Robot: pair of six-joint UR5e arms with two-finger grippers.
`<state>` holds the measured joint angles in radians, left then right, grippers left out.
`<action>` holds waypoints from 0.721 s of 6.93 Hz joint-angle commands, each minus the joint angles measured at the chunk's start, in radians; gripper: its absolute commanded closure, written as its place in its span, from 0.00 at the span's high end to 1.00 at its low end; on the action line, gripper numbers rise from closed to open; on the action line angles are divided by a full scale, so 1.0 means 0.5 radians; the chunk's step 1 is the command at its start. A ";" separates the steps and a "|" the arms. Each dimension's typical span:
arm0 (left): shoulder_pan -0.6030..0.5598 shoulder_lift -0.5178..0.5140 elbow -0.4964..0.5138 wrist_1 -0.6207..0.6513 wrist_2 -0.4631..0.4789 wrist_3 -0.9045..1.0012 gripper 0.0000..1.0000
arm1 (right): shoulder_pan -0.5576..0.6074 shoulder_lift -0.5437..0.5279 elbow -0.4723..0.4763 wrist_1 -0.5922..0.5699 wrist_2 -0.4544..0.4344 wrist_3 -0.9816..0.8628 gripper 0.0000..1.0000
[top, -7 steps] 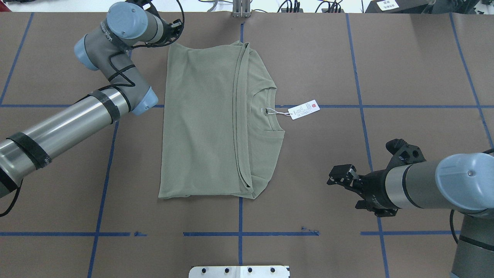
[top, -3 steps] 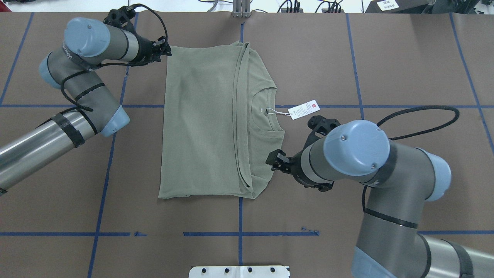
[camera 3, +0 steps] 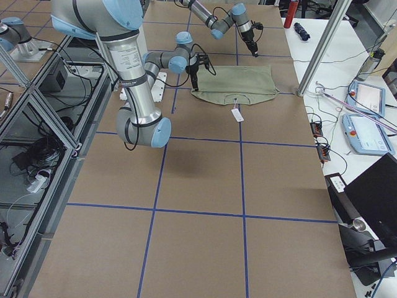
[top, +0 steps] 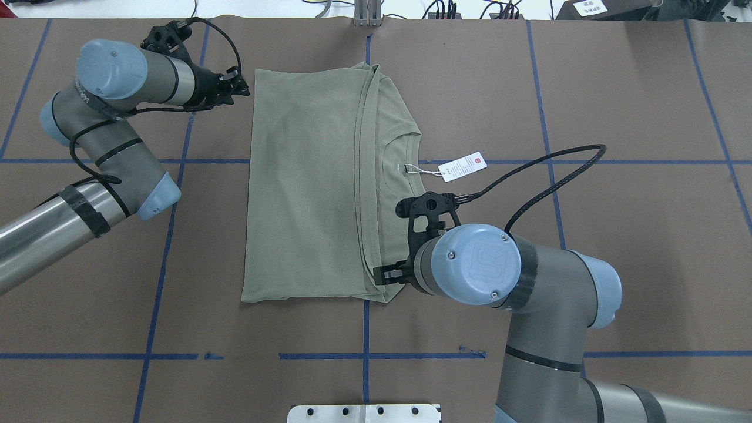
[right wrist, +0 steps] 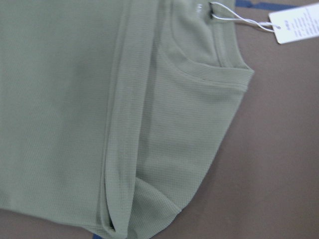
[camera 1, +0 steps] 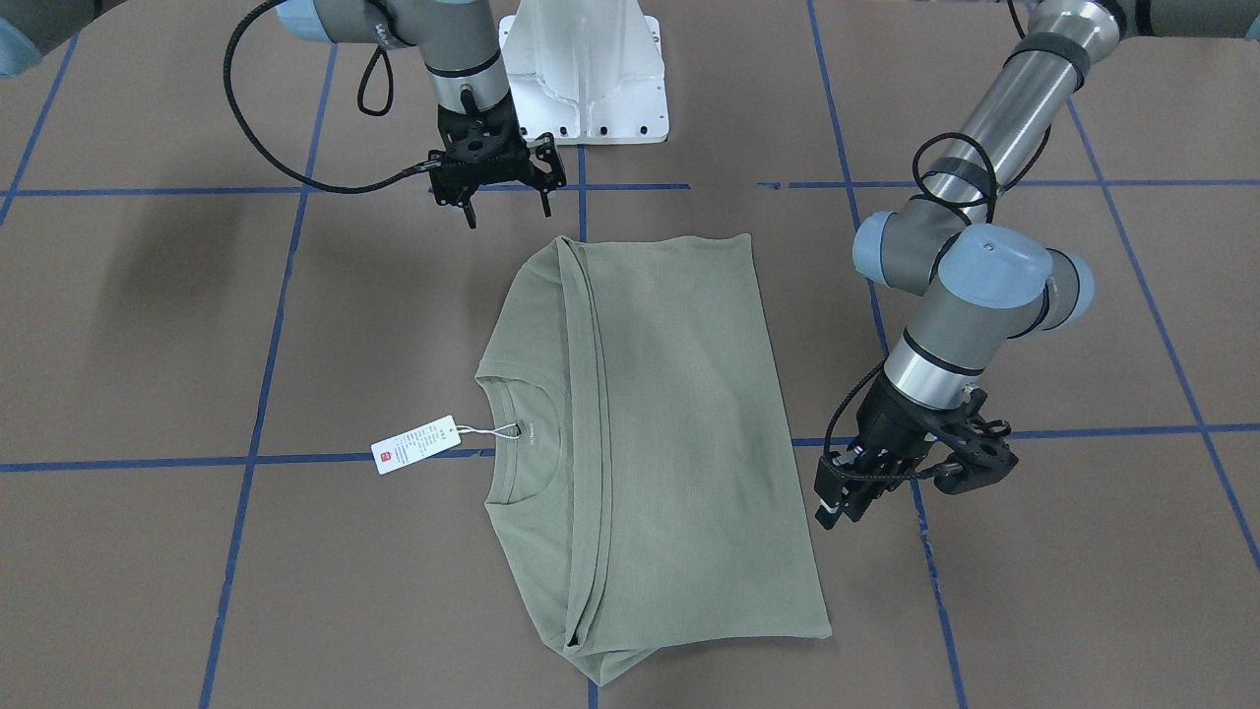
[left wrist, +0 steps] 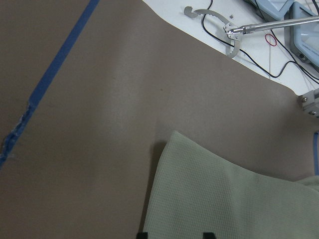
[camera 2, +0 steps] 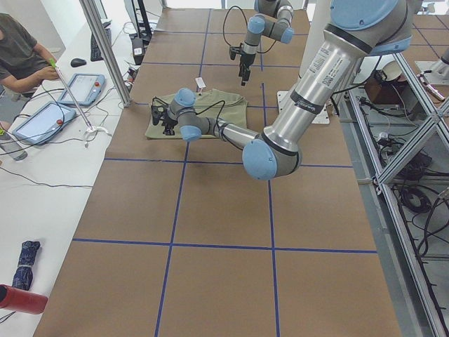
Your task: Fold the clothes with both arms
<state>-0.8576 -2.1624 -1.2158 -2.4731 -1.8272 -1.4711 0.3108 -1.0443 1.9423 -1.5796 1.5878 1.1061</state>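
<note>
The sage-green shirt [top: 305, 188] [camera 1: 669, 433] lies folded flat on the brown table, neck toward the right arm's side. Its white hang tag [top: 463, 167] [camera 1: 414, 444] rests on the table beside the collar. My left gripper [top: 239, 88] [camera 1: 832, 507] hovers just off the shirt's far left corner, open and holding nothing; the left wrist view shows that corner [left wrist: 234, 199] right ahead of the fingertips. My right gripper [top: 385, 275] [camera 1: 507, 207] stands open over the near right corner of the fold; the right wrist view looks down on the shirt [right wrist: 60, 99] and the tag [right wrist: 296, 25].
The white base plate [top: 364, 413] [camera 1: 581, 79] sits at the table's near edge. Blue tape lines [top: 364, 355] cross the brown surface. A person [camera 2: 21, 56] sits at a side table with tablets [camera 2: 84, 88] beyond the far edge.
The right arm has swung in from the right to the shirt's near right corner. The left gripper was already at the far left corner and has drawn slightly left of it.
</note>
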 commanded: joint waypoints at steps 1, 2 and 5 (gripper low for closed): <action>0.000 0.048 -0.004 -0.012 -0.003 0.000 0.47 | -0.081 0.118 -0.226 0.090 -0.108 -0.313 0.92; 0.000 0.060 -0.004 -0.021 0.000 0.003 0.47 | -0.124 0.113 -0.306 0.176 -0.190 -0.377 0.78; 0.000 0.063 0.002 -0.018 0.000 0.000 0.47 | -0.167 0.119 -0.335 0.238 -0.270 -0.433 0.36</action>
<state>-0.8575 -2.1317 -1.2165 -2.4823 -1.8270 -1.4709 0.2330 -0.9853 1.7787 -1.4674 1.4592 0.8938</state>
